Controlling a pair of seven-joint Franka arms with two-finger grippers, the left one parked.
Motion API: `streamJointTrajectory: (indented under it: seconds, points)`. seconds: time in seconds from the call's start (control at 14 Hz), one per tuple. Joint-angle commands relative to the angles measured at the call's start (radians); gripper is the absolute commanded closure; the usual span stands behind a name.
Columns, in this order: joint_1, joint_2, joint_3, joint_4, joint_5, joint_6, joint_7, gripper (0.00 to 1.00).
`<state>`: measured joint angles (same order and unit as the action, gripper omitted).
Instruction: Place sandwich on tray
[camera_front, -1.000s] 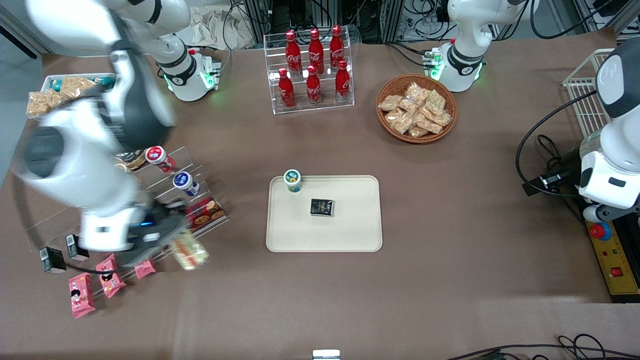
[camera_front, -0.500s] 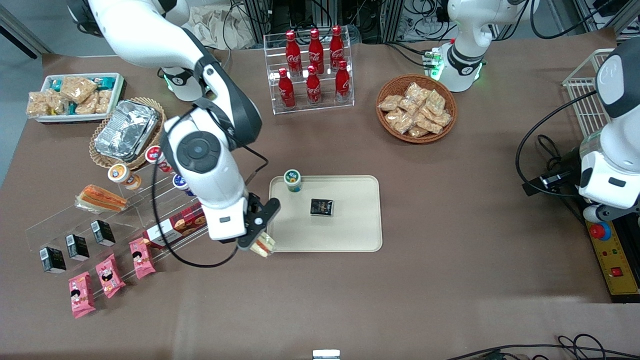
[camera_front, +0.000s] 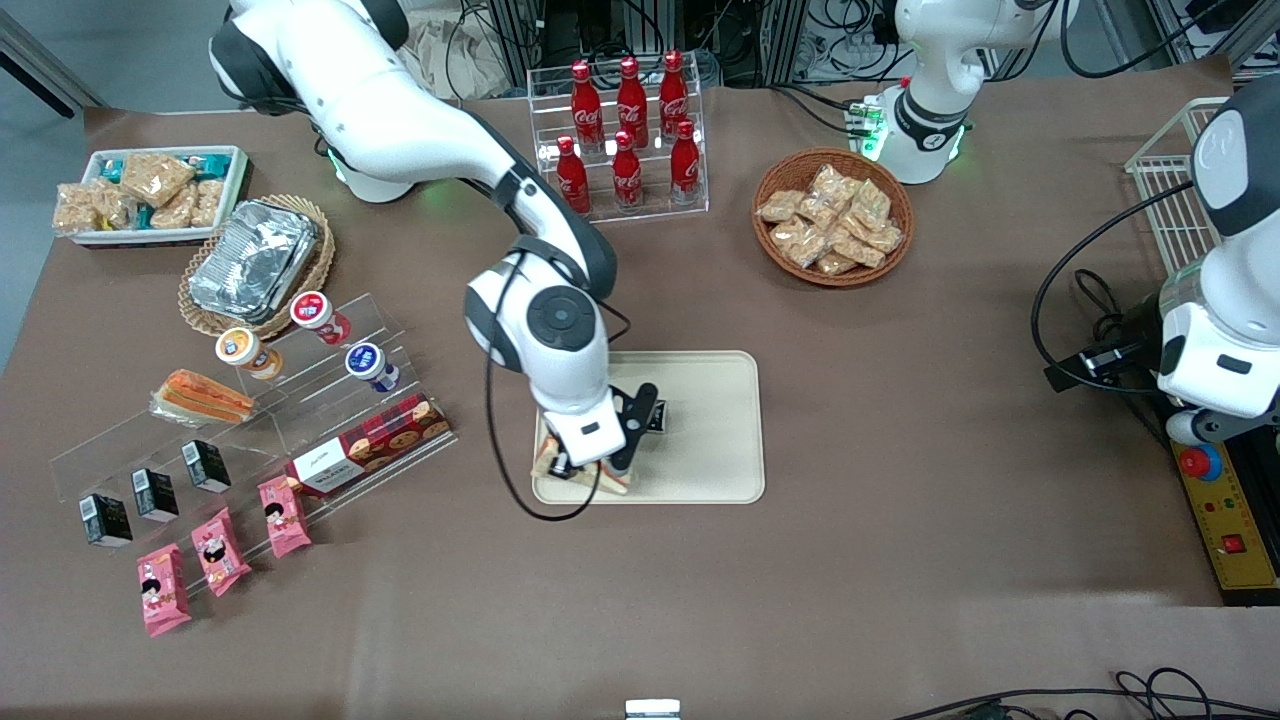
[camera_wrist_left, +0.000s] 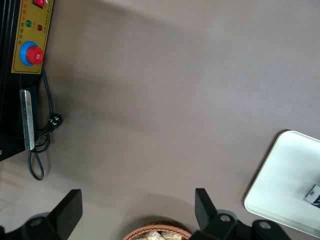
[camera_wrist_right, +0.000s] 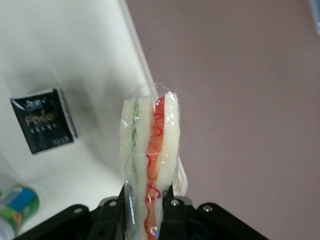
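Sandwich (camera_wrist_right: 149, 165) hangs edge-on between the two fingers (camera_wrist_right: 114, 207) of the gripper (camera_front: 590, 470), which pinch it at its lower end so that the bread, the green streak and the orange-red filling run up away from the wrist. In the front view it sits at the corner of the tray (camera_front: 715, 470) nearest the camera and toward the working arm's end, partly hidden under the wrist; whether it already touches the tray cannot be told. In the wrist view the wedge lines up almost with the tray's rim, brown table (camera_wrist_right: 250, 100) on one side of it and cream tray surface on the other, so a release here risks leaving it half on the edge. The step in hand looks like the final placing, and it would go best if the arm carried the sandwich a little further in over bare tray, near but clear of the small black packet (camera_wrist_right: 44, 126) and the little green-lidded cup (camera_wrist_right: 15, 204), lowered it until the wrapper rests on the tray, then spread the fingers slowly. The soft bread could topple when freed, so a low release matters.
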<state>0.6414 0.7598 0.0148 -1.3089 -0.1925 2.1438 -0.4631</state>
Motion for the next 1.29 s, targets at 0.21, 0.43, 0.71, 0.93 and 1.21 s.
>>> streamJointTrajectory:
  seconds: [0.21,0.43,0.71,0.93,1.21]
  points:
    - [0.061,0.082,-0.007,0.019,-0.024,0.085,-0.006,0.70]
    - [0.066,0.101,-0.009,0.020,-0.024,0.090,-0.005,0.42]
    - [0.041,0.058,-0.004,0.020,-0.005,0.071,-0.006,0.05]
    - [-0.003,-0.032,-0.007,0.020,0.143,0.003,-0.002,0.04]
    - [-0.136,-0.180,-0.009,0.020,0.205,-0.129,-0.002,0.04]
